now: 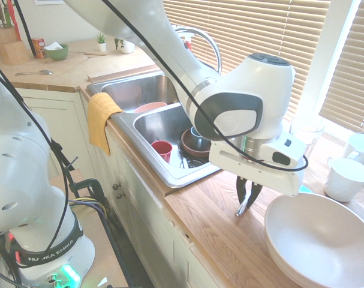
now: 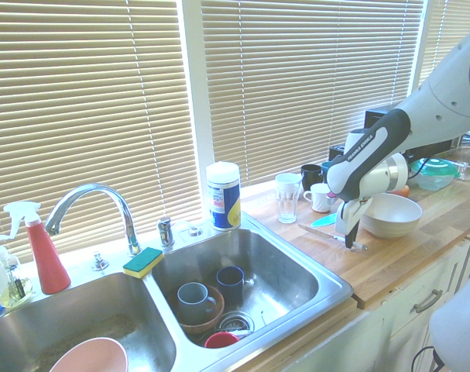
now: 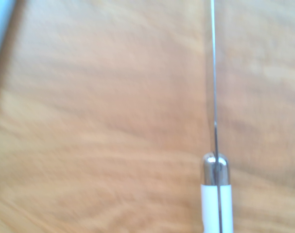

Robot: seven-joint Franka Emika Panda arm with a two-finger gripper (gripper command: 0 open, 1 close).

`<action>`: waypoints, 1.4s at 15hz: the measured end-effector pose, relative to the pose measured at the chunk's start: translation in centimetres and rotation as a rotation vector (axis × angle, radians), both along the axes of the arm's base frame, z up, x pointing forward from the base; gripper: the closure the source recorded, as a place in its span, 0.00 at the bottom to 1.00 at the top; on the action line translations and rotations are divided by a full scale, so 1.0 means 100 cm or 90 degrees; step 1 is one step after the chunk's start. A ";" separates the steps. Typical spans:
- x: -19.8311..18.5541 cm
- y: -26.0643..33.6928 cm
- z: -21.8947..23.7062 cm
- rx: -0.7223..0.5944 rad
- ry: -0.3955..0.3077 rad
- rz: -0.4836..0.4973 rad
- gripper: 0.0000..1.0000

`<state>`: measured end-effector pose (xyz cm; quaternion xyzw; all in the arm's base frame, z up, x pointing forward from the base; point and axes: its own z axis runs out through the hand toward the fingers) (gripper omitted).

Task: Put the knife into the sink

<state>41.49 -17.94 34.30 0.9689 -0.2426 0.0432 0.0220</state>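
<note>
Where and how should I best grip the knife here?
I'd take the knife by its white handle, coming from above, with the end effector pinching across the handle's narrow width, as it does now. The handle is thicker than the blade, which shows edge-on as a thin line in the wrist view and would likely give less purchase.

White arm [image 1: 152, 36] reaching down from upper left in first exterior view, from upper right in second. Wrist [image 1: 265, 90] bent downward. Gripper [image 1: 246, 209] low, pointing down, slightly tilted. Dark fingers [image 1: 241, 188] closed, tips close together.
</note>
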 end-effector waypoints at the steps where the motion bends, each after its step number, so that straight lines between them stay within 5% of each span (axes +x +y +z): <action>1: 0.005 0.010 0.020 -0.001 -0.010 -0.020 1.00; 5: 0.026 0.110 0.057 -0.006 -0.030 -0.096 1.00; 10: 0.049 0.238 0.019 0.024 -0.056 -0.242 1.00; 15: 0.058 0.332 -0.033 0.025 -0.073 -0.267 1.00; 21: 0.102 0.348 -0.108 0.021 -0.063 -0.277 1.00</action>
